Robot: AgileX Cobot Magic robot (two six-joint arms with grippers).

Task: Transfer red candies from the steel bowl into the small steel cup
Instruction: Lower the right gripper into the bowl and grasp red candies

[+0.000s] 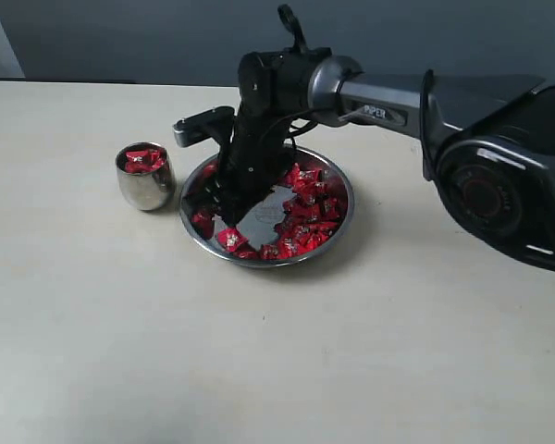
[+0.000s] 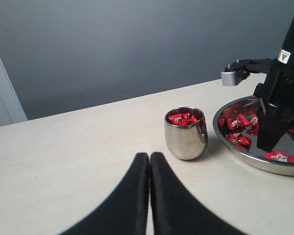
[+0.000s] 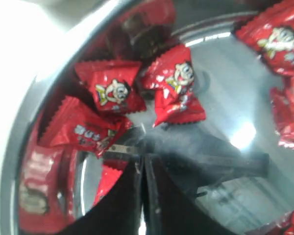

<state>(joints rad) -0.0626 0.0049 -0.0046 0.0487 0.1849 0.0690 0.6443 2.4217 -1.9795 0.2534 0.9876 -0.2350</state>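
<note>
The steel bowl [image 1: 261, 263] holds many red candies [image 1: 310, 208] around its rim, with a bare patch of bottom in the middle. My right gripper [image 1: 213, 199] reaches down into the bowl's left part. Close up, its fingers are shut together [image 3: 142, 157] with the tips at the shiny bottom [image 3: 235, 98]; red candies [image 3: 112, 88] lie just beyond and beside the tips, none between them. The small steel cup [image 1: 145, 180] stands upright left of the bowl with a few red candies [image 1: 143, 159] inside. My left gripper [image 2: 149, 155] is shut and empty, well above the table short of the cup [image 2: 186, 137].
The cream table [image 1: 120, 324] stretches round both vessels. The right arm's dark body [image 1: 499, 176] fills the right side. A small grey bracket [image 1: 190, 128] juts from the wrist above the cup's side. A grey wall [image 2: 137, 49] stands behind.
</note>
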